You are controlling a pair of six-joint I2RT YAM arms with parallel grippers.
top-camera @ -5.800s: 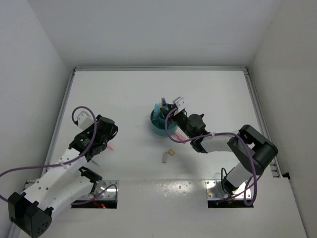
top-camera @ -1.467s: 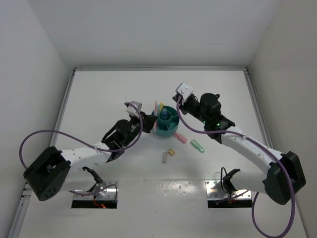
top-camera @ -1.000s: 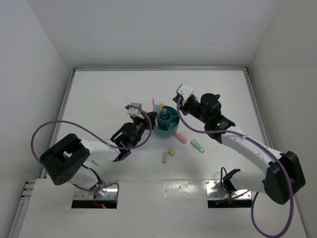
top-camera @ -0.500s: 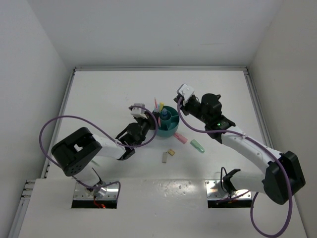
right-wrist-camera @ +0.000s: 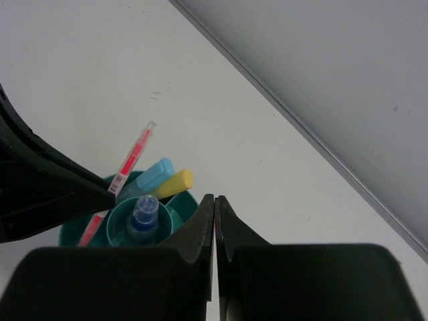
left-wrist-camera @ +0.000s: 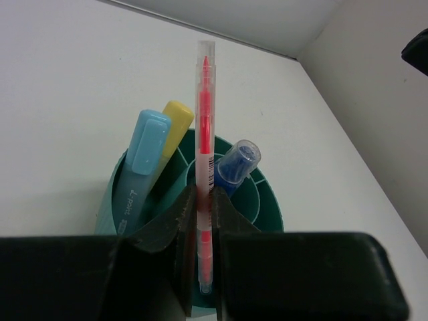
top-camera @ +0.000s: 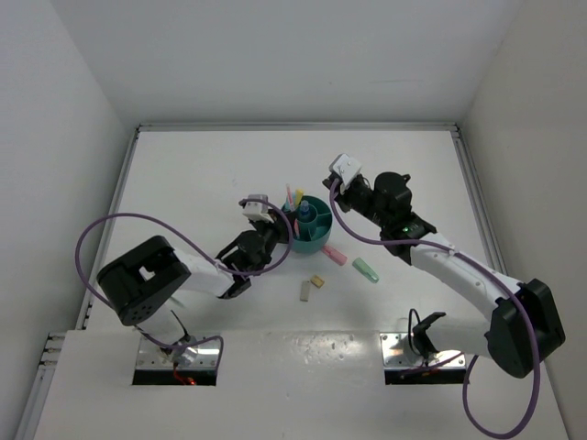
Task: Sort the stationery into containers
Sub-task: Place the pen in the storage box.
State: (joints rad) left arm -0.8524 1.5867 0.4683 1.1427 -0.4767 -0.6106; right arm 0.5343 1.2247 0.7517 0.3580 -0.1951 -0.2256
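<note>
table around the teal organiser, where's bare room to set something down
Bare: the white table's far half between the round teal plastic organiser and back rail. Crowded: left gripper and right gripper at the organiser; stubby pink marker, green marker, tan eraser, grey eraser on its near side.

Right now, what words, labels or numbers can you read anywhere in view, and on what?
Light-blue marker: dark print along the barrel, too blurred to read.
Pink pen: small barcode-like label on the barrel, too small to read.
No other writing shows in any view.
</note>
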